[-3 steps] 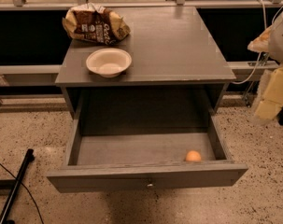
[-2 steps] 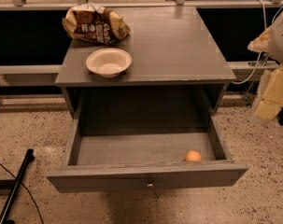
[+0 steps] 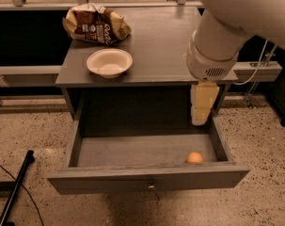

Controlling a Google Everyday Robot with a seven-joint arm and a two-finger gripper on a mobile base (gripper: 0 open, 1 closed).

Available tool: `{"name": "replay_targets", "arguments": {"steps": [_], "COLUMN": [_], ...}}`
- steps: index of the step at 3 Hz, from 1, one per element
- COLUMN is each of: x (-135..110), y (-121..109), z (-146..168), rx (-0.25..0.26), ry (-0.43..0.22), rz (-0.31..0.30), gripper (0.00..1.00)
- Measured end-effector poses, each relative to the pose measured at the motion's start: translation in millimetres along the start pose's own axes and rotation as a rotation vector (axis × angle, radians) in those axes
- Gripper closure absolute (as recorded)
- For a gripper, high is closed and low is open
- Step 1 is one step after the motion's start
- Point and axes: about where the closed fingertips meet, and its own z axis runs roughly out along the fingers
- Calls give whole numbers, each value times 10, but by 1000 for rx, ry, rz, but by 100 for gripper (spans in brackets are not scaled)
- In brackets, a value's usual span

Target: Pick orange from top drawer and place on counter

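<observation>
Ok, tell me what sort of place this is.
Probably a robot test space mocked up as a kitchen: a lone grey counter with its top drawer open, speckled floor, a robot arm. The pincer hangs over the drawer's right rear, near the orange.

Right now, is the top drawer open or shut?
Open: the top drawer is pulled out, the orange lies inside front right, and the gripper hangs over it.

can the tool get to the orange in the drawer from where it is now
Probably yes: the tool hangs over the right side of the open top drawer, and the orange lies uncovered near the front right corner, almost beneath it, nothing between them.
</observation>
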Motion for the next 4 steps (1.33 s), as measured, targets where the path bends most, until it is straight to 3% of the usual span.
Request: {"name": "replay_targets", "arguments": {"steps": [1,2,3,4], "x": [9,0,152,309], "y": [-50,-79,66,254], "z": [244,253,485,713], "rx": [31,41,13,-9], "ry": [-33,-38,-51,-65], "rz": [-89,-106,-207,-346], "gripper": [0,0,0,0]}}
